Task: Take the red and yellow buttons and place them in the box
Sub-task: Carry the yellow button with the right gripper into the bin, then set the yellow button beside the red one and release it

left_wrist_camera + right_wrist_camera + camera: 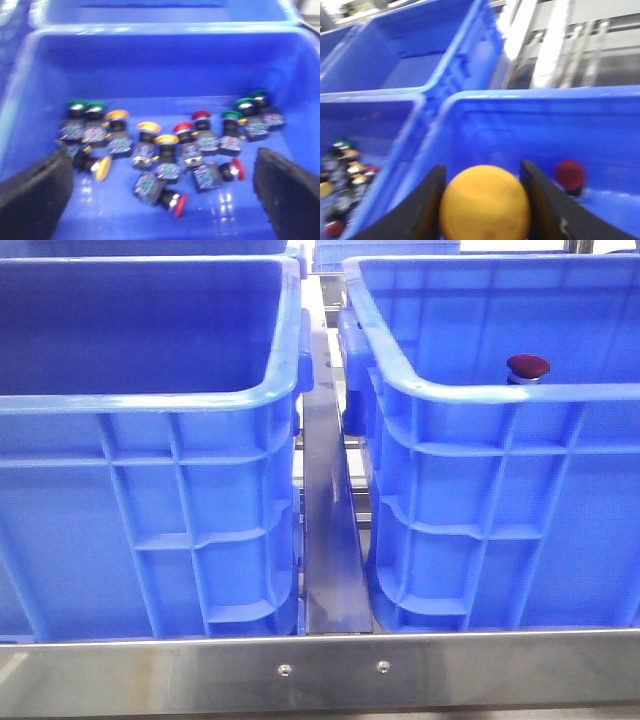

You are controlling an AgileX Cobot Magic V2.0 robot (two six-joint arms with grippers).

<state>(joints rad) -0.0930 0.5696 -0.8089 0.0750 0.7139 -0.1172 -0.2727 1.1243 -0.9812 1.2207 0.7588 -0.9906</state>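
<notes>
Domed ylw button [485, 202] in R gripper [485, 200]

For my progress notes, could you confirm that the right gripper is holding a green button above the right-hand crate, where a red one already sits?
Not quite: the right wrist view shows the right gripper closed on a yellow button, not a green one. The rest holds: it is above the right-hand crate, where the red button already sits.

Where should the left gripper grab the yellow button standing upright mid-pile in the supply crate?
Judging from the left wrist view, take the upright yellow button from above, closing the open left gripper on the stem just under the cap; the domed cap overhangs like a lip. Neighbours crowd it closely, so keep fingers narrow.
</notes>
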